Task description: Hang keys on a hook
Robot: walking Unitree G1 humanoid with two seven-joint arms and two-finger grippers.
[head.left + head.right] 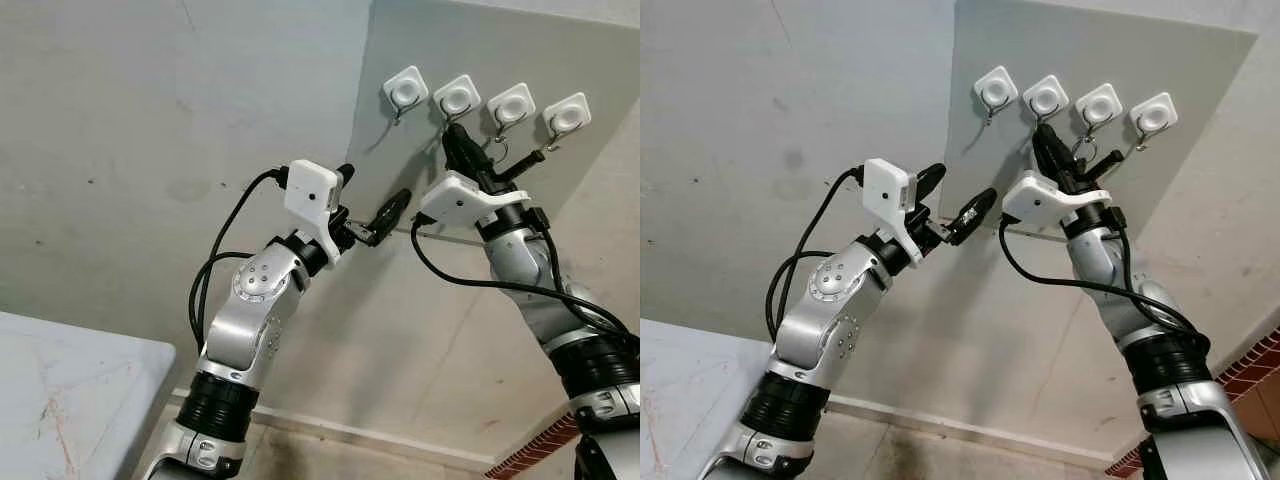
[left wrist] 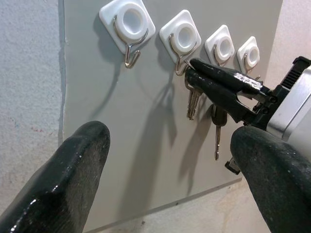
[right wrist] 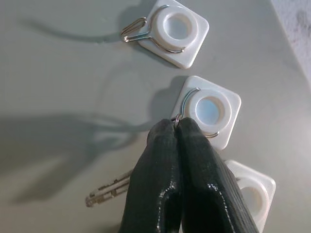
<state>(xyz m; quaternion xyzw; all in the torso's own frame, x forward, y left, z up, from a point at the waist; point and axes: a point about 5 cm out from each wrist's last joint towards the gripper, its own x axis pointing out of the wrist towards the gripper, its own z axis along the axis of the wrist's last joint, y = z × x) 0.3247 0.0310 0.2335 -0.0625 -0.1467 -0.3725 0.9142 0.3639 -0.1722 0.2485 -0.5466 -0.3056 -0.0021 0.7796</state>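
Grey panel (image 1: 420, 90) on the wall carries four white hooks in a row. Right gripper (image 3: 176, 125) is raised to the second hook (image 3: 208, 110) from the robot's left, fingers pinched together on the key ring, tips touching the hook's wire. Keys (image 2: 193, 99) hang down below that hook, against the panel. Left gripper (image 1: 372, 200) hovers beside the panel's lower left edge, fingers spread apart, holding nothing, well short of the hooks.

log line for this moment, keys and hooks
right gripper: shut on key ring at second hook | keys: hanging below it | left gripper: open, idle beside | first hook: bare
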